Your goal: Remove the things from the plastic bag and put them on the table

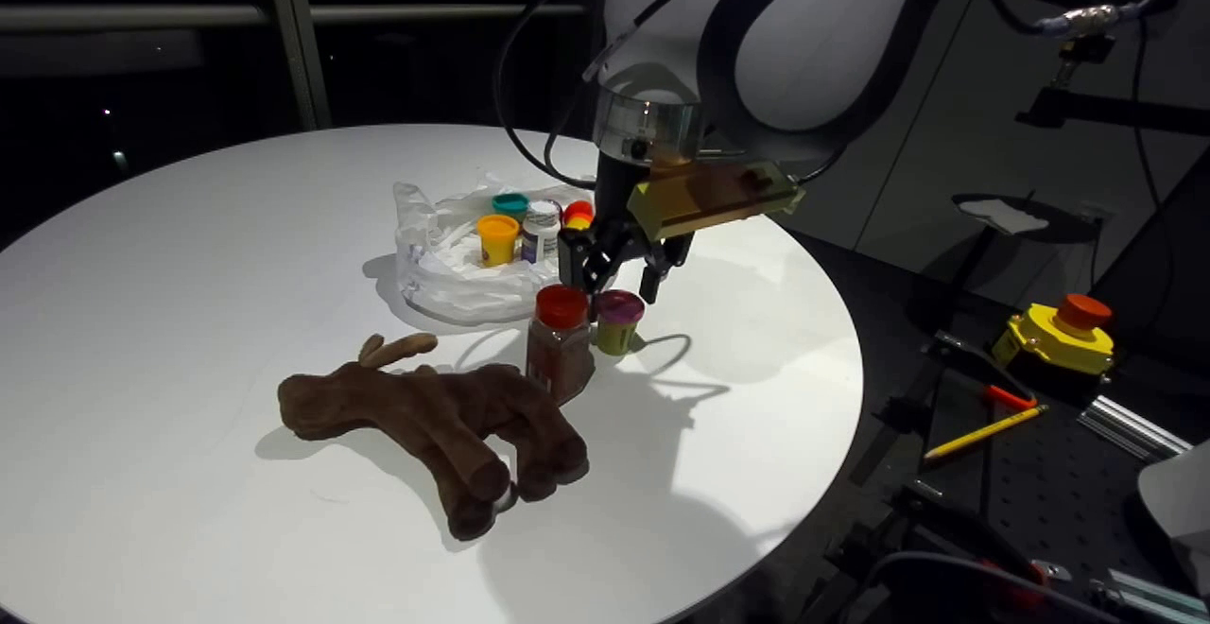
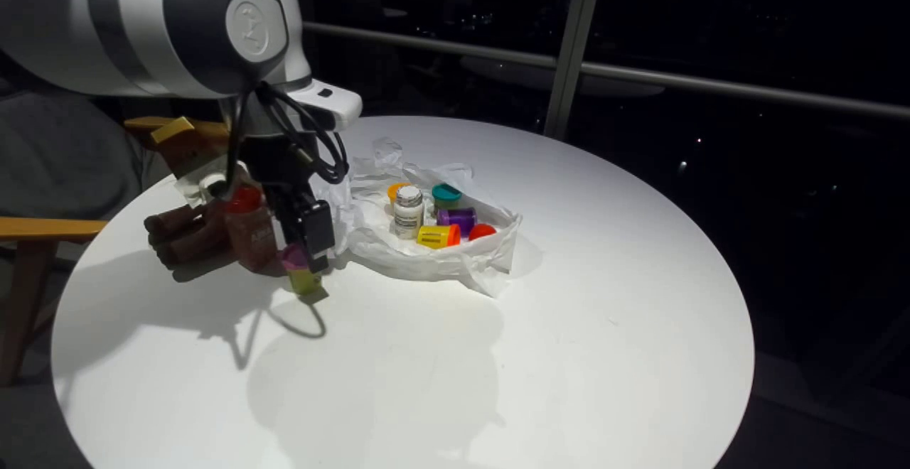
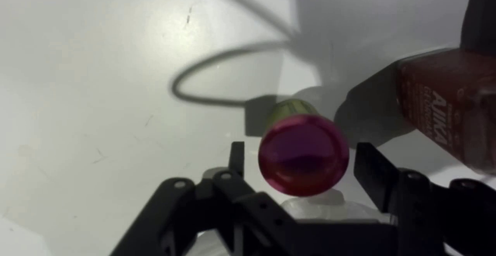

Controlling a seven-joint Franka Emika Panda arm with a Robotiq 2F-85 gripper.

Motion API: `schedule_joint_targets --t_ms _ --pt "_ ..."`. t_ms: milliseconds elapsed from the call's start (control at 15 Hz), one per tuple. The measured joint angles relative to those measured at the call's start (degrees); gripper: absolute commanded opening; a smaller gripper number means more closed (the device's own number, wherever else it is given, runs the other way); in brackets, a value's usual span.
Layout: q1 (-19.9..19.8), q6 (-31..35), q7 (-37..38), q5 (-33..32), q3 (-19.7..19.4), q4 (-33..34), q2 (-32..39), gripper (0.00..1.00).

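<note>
I count three things out on the white table (image 1: 189,321); the brown plush animal (image 1: 425,407) lies with its limbs stretched out, the tall red-capped jar (image 1: 558,352) stands upright just beside it, and next to that stands the small green jar (image 1: 616,337) with the purple lid; the gripper (image 3: 300,161) straddles this little jar, its fingers (image 3: 237,158) spread, a gap showing on either side of the lid, so nothing is pinched; I'd judge this one delivered, provided the gripper lifts away without tipping it.

Nearby the plastic bag (image 1: 473,298) slumps wide open on the table, with plenty in it; I make out an upright orange tub (image 1: 497,242), a white bottle (image 2: 409,217), a teal-lidded tub (image 2: 446,196), a purple tub (image 2: 457,220) and a yellow tub (image 2: 434,236) lying over, and a red piece (image 2: 482,232) mostly hidden by the bag's rim; that leaves six to fetch, as far as I can see, though folds could hide more; so I'd call the job roughly a third done.
</note>
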Motion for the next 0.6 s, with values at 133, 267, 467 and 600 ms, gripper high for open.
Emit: schedule_joint_targets --t_ms 133,267,467,600 --pt "1.24 0.8 0.87 -0.49 -2.24 0.14 -1.61 1.0" --pt "2.25 0.77 3.04 -0.57 -4.16 0.9 -3.8 1.0" --pt "2.4 -2.41 8.42 -0.2 -4.64 4.92 -5.04 0.99" --pt "2.56 -4.86 12.99 -0.27 -4.63 9.03 -3.85 1.0"
